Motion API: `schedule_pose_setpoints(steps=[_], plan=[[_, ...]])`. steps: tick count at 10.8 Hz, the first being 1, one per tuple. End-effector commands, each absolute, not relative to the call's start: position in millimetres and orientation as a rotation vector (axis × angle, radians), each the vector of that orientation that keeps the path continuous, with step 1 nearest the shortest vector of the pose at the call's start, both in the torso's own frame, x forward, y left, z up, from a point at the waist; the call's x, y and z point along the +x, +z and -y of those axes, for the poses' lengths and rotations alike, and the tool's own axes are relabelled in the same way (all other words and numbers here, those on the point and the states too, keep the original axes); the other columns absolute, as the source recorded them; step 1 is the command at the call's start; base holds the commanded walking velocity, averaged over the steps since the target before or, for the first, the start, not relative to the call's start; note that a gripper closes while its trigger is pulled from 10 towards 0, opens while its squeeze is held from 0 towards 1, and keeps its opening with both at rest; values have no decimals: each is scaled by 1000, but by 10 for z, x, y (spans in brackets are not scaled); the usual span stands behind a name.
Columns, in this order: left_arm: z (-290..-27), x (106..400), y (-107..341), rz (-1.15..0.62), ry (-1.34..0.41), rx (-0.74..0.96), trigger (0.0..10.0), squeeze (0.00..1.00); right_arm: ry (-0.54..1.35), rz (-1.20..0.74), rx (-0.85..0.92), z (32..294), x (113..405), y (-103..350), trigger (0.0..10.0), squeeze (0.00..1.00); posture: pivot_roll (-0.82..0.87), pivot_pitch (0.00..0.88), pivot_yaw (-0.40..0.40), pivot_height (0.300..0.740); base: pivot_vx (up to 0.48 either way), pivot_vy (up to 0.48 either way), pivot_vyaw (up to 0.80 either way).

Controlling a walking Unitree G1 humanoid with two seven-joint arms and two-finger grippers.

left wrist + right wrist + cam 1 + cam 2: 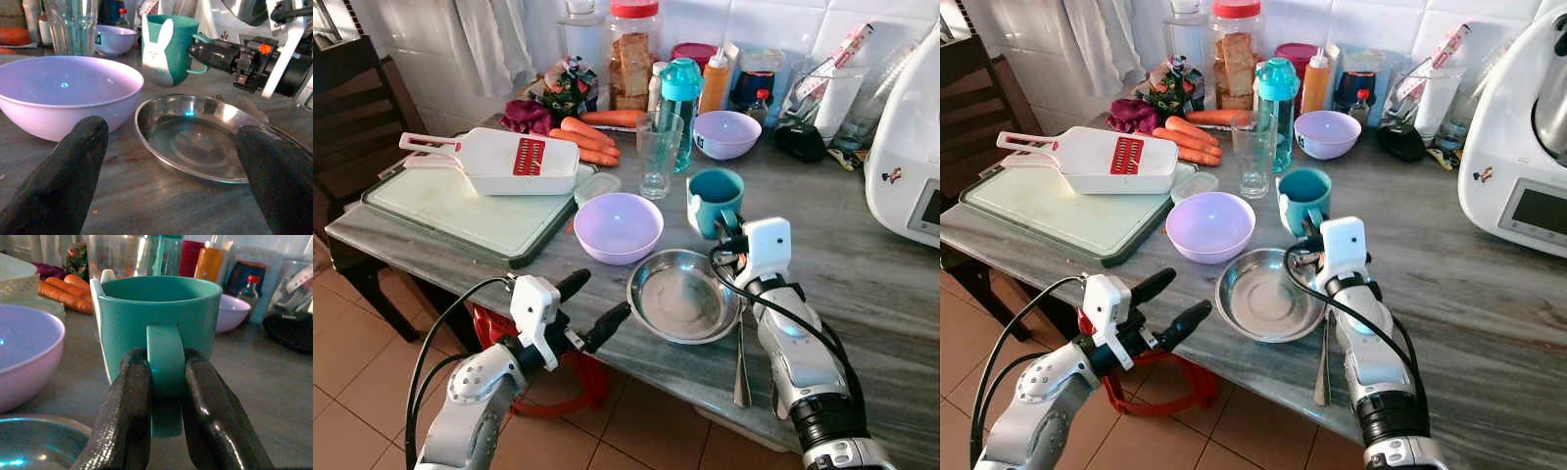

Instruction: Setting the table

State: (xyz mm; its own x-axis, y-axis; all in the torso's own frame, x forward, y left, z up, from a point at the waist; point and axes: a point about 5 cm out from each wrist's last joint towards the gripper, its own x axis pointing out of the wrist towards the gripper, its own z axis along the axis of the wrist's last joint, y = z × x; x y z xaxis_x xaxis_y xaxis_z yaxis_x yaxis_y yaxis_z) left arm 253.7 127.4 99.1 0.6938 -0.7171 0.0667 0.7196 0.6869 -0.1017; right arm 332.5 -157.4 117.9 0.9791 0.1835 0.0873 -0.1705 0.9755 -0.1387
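Lower left of frame: our left gripper (593, 305) hovers off the counter (862, 264) edge, jaws spread, aimed at the steel plate (680, 294). Centre: right gripper (164, 406) pinching the teal mug (714, 199) by its handle. We judge the mug is mid-placement; next, lower and set it beside the plate.

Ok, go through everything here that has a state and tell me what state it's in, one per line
Teal mug: upright, handle pinched by right gripper.
Left gripper: open, holding nothing, near the table edge.
Steel plate: empty.
Near purple bowl: upright, empty.
Far purple bowl: upright.
Drinking glass: upright, empty.
Spoon: lying flat beside the plate.
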Motion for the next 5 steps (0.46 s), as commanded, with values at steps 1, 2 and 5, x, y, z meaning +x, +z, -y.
schedule_pose_setpoints(steps=[1,2,5], plan=[[-1264,2561,1036,33,-816,-104,10000,0,174,121,-122,1592,3352,1222,10000,0,44,21,15,740,0,0,0],[-1266,2549,1022,24,-820,-102,10000,0,173,106,-128,1609,3343,1161,10000,0,51,24,17,740,0,0,0],[-1266,2537,995,10,-827,-96,10000,0,174,104,-117,1580,3359,1148,10000,0,51,25,21,740,0,0,0]])
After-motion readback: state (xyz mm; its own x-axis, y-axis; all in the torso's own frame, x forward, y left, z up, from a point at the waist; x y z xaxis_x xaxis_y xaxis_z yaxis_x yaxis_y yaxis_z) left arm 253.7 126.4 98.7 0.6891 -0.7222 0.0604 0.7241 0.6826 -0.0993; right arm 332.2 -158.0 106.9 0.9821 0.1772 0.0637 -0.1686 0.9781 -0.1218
